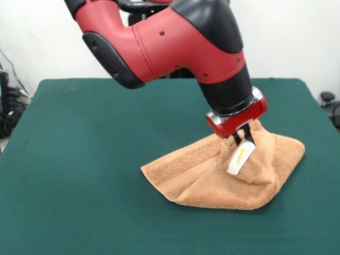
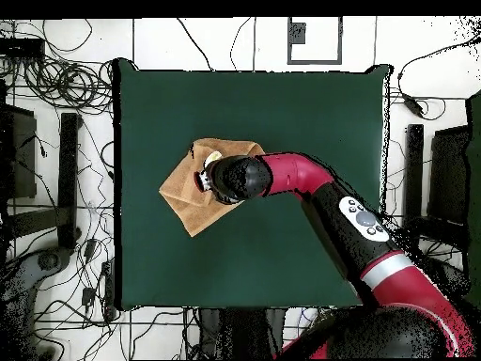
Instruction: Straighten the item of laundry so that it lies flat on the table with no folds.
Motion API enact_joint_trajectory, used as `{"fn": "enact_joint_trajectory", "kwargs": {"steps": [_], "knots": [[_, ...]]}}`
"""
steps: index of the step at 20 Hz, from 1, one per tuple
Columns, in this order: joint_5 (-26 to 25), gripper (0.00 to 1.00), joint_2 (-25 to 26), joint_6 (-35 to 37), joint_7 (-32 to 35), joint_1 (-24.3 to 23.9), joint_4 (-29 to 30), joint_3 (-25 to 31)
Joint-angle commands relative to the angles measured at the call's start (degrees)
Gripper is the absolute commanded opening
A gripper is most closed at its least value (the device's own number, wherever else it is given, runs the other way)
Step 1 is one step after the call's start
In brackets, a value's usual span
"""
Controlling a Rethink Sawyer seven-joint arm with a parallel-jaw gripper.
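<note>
The orange-tan terry towel (image 1: pixel 212 178) lies bunched on the green table (image 1: pixel 79 159), right of centre in the front view. Its middle is pulled up into a peak with folds running down. A white label (image 1: pixel 239 158) hangs just below the peak. My gripper (image 1: pixel 243 138) is shut on the towel's raised peak, right above the label. In the overhead view the towel (image 2: pixel 183 193) sits left of centre on the table (image 2: pixel 282 113), and the arm's wrist (image 2: pixel 235 179) covers its right part, hiding the gripper.
The red and black arm (image 1: pixel 170 42) reaches down from the top of the front view. Cables and equipment (image 2: pixel 56 85) lie on the floor around the table. The table's edges are well away from the towel.
</note>
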Motion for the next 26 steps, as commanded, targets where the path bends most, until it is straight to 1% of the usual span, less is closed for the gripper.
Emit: {"fn": "enact_joint_trajectory", "kwargs": {"steps": [1, 2, 4, 7, 13, 18, 23, 26], "knots": [[2.0, 0.00, -1.9, -5.8, 0.9, 3.2, 2.9, 7.1], [2.1, 0.00, -2.2, -7.3, 2.3, 3.7, 2.5, 7.2], [3.0, 0.00, -2.5, -7.9, 4.9, 4.9, 1.6, 6.6], [2.9, 0.00, -2.8, -10.2, 6.9, 6.2, 1.7, 5.3], [3.0, 0.00, -3.5, -13.0, 7.6, 8.3, 2.2, 3.4], [3.0, 0.00, -3.7, -14.1, 7.7, 10.7, 1.0, 1.9], [2.9, 0.00, -4.4, -13.4, 6.8, 12.0, 0.1, 1.1], [1.4, 0.00, -4.5, -12.3, 4.5, 13.1, -1.8, 0.3]]}}
